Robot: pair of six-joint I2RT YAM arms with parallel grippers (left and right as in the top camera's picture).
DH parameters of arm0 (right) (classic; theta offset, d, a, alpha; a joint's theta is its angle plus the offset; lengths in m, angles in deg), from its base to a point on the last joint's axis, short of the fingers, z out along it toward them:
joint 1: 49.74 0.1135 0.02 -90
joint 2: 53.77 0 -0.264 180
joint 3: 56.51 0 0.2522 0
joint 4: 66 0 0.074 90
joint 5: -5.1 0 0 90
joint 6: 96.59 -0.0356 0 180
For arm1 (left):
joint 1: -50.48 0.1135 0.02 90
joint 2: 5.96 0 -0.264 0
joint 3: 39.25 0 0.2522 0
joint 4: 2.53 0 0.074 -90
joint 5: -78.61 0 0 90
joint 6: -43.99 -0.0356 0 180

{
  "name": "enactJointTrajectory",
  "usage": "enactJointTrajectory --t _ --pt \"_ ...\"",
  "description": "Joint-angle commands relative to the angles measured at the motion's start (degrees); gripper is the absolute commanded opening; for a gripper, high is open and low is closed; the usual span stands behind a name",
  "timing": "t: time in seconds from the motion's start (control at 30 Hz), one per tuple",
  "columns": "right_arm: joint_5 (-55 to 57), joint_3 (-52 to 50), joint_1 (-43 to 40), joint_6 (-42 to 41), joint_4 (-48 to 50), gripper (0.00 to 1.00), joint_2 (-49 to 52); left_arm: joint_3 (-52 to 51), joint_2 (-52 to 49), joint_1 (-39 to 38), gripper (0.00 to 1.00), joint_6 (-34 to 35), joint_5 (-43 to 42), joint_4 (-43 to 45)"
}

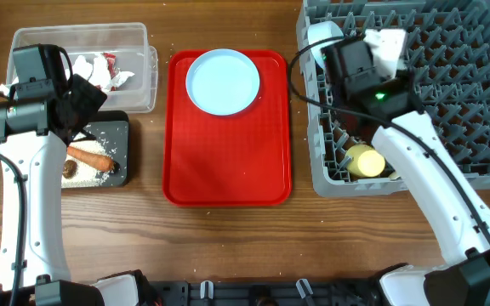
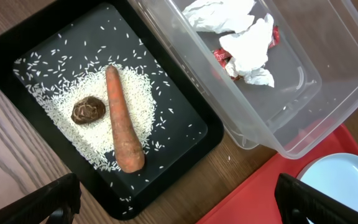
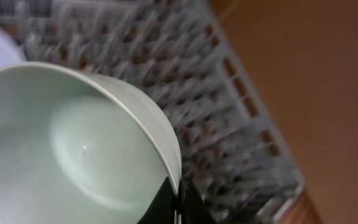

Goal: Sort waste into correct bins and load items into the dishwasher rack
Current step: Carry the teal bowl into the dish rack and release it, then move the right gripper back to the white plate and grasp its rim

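The green bowl [image 3: 73, 155] is pinched by its rim in the right gripper [image 3: 176, 202], with the jaws closed on the thin wall. It is held over the far left corner of the rack [image 1: 398, 185], which stands at the far right corner of the table [image 1: 228, 246]. It is best lowered on edge between the pegs [image 1: 475, 110] and freed only once propped. The right arm is stretched forward, wrist tipped down. The left gripper [image 2: 179, 202] is held wide and empty above the black tray [image 2: 17, 50] by the left edge.

The wooden surface [image 1: 228, 242] carries four things: a clear tub [image 1: 134, 59] at its far left corner, a black tray [image 1: 122, 127] just in front of that, a red tray [image 1: 228, 161] mid-surface, and a grey rack [image 1: 483, 127] at the far right corner
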State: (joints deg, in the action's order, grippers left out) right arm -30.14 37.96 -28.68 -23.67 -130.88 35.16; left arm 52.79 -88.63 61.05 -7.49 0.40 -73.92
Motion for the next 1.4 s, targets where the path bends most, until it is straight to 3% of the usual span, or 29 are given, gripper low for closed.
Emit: enactJointTrajectory --t 0.0,0.03,0.1,0.23,0.6,0.93,0.97,1.03,1.07,1.1,1.13,1.3,1.37 --pt "5.60 0.48 -0.15 14.43 7.52 0.04 -0.02 0.48 -0.39 0.17 1.00 0.96 0.92 0.00" --pt "5.60 0.37 -0.13 17.68 10.01 0.04 0.63 0.48 -0.39 0.17 1.00 0.96 0.92 0.00" --pt "5.66 0.37 -0.13 34.58 17.59 0.04 5.18 0.48 -0.39 0.15 1.00 0.96 0.92 0.00" --pt "11.72 0.35 -0.02 45.62 20.15 0.04 11.21 0.48 -0.39 0.17 1.00 0.98 0.92 0.00" --pt "3.78 0.26 0.37 47.36 19.26 0.04 15.58 0.48 -0.39 0.17 1.00 0.96 0.92 0.00" --pt "5.49 0.26 5.68 51.87 19.91 0.04 18.67 0.48 -0.39 0.17 1.00 0.96 0.92 0.00" --pt "6.60 0.26 7.08 52.65 19.71 0.10 18.67 0.48 -0.39 0.15 1.00 0.96 0.92 -0.02" --pt "7.17 0.26 10.25 56.11 19.41 0.40 18.67 0.48 -0.39 0.15 1.00 0.96 0.92 -0.02" --pt "7.32 0.26 11.54 56.89 19.32 0.58 18.67 0.48 -0.39 0.15 1.00 0.96 0.92 0.00" --pt "7.32 0.26 12.90 57.53 19.37 0.95 18.67 0.48 -0.39 0.17 1.00 0.96 0.92 -0.02" --pt "7.32 0.26 13.68 57.61 19.37 1.00 18.67 0.48 -0.39 0.17 1.00 0.96 0.92 -0.02" --pt "7.34 0.28 13.90 57.40 21.14 1.00 18.64 0.48 -0.39 0.17 1.00 0.96 0.92 0.00" --pt "8.44 0.44 13.90 57.37 26.03 1.00 17.88 0.48 -0.39 0.17 1.00 0.96 0.92 0.00"
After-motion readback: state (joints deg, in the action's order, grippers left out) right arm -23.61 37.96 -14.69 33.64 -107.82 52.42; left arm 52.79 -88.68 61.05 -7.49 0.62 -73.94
